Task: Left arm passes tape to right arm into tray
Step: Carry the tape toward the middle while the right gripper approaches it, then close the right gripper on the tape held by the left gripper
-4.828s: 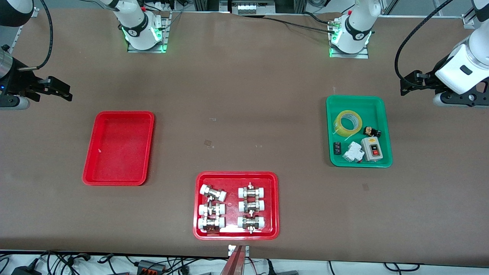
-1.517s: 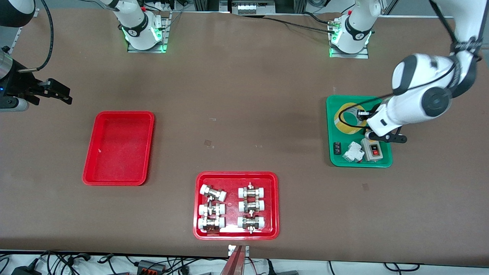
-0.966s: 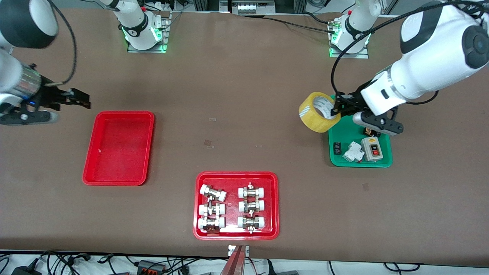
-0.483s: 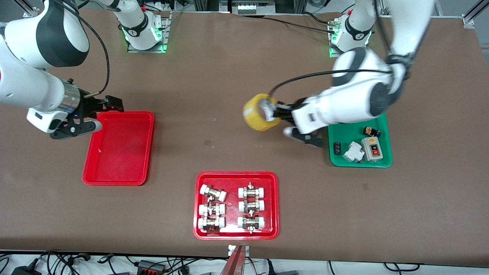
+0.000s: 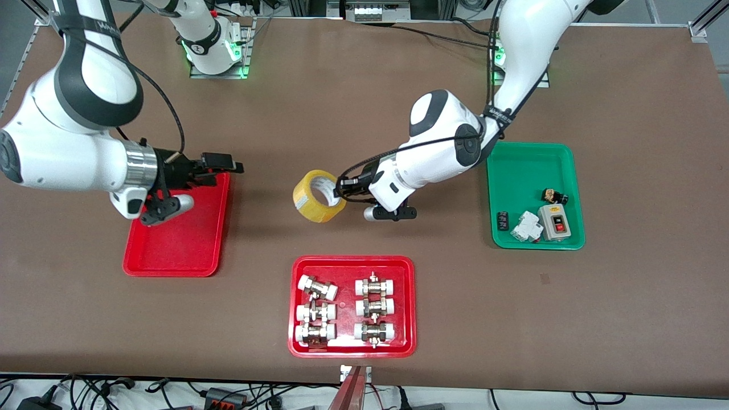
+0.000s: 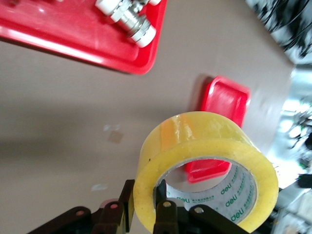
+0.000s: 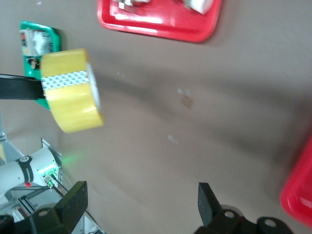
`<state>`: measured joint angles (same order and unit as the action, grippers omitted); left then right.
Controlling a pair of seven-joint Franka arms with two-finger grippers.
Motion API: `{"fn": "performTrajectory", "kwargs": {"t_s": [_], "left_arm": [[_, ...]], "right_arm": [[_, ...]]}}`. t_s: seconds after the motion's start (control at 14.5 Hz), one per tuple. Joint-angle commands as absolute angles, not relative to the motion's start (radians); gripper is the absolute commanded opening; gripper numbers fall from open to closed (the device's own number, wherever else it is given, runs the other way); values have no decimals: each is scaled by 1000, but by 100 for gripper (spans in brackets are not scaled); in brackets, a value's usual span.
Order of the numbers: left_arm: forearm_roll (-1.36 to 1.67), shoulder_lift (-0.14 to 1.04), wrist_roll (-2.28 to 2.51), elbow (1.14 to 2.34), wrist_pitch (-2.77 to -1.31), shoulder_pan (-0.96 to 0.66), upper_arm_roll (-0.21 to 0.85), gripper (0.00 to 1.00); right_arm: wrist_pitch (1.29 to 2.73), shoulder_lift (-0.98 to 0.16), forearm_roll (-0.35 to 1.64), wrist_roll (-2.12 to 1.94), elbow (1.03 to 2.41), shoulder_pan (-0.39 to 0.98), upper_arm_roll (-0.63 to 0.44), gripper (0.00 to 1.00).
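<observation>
Front view: the left gripper [image 5: 340, 192] is up over the bare middle of the brown surface [image 5: 353, 114], pressed together on the wall of the tape [image 5: 319, 195], one finger inside the hole and one outside. The tape hangs in the air on edge, its hole turned toward the left arm. The right gripper [image 5: 219, 166] is spread wide and holds nothing; it hovers over the edge of the red tray [image 5: 176, 250] that faces the middle of the surface. That tray lies toward the right arm's end. A second red tray with metal fittings [image 5: 352, 307] lies nearer to the front camera, between the two arms' ends. A green tray [image 5: 535, 165] with a switch box [image 5: 555, 222] and small parts lies toward the left arm's end.

Left wrist view: the tape [image 6: 204, 165] fills the lower part, its wall pinched between the dark fingers [image 6: 165, 219]. The red tray [image 6: 222, 126] shows partly through and past the roll, and a corner of the tray with metal fittings [image 6: 83, 34] is in sight.

Right wrist view: the right gripper [image 7: 141, 202] has its two fingers [image 7: 73, 197] well apart with only the surface between them. The tape [image 7: 73, 90] hangs farther off, held from one side by the left gripper's dark finger.
</observation>
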<state>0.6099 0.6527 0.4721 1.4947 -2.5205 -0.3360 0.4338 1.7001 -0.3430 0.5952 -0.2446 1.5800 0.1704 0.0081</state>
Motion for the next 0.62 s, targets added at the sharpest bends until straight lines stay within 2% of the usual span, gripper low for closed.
{"fn": "performTrajectory", "kwargs": {"t_s": [0.0, 0.21, 0.55], "left_arm": [[689, 683, 495, 1451, -2641, -388, 434, 1], [692, 683, 512, 1454, -2654, -394, 434, 2], [683, 681, 518, 1463, -2654, -394, 434, 3]], "right_arm": [[1716, -448, 638, -391, 1455, 213, 5, 100], [1730, -518, 759, -448, 1408, 215, 5, 100], [1792, -526, 764, -459, 1405, 265, 5, 100]]}}
